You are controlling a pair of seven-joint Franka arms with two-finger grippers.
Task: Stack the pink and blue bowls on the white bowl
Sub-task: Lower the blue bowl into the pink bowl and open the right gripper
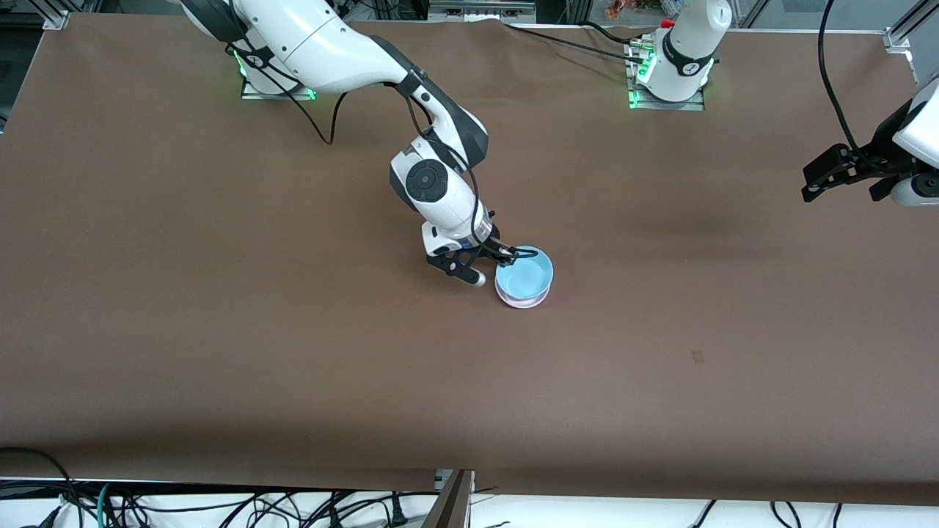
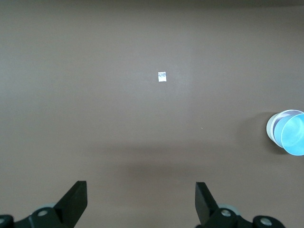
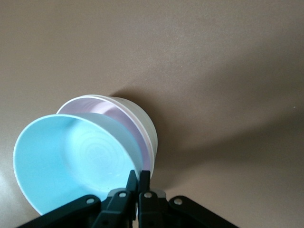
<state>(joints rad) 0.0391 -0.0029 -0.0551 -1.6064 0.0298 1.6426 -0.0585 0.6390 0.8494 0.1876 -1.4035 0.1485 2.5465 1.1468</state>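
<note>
The blue bowl (image 1: 524,273) (image 3: 71,156) sits tilted in the top of a stack near the table's middle. My right gripper (image 1: 517,254) (image 3: 138,175) is shut on its rim. Under it the pink bowl (image 3: 116,111) (image 1: 522,301) is nested in the white bowl (image 3: 145,123). In the left wrist view the stack shows at the edge as the blue bowl (image 2: 293,135) over a pale wall (image 2: 271,129). My left gripper (image 1: 808,183) (image 2: 141,190) hangs open and empty over the left arm's end of the table, where that arm waits.
A small pale patch (image 1: 698,357) (image 2: 162,76) marks the brown table cover, nearer to the front camera than the stack and toward the left arm's end. Cables lie along the table's front edge (image 1: 293,506).
</note>
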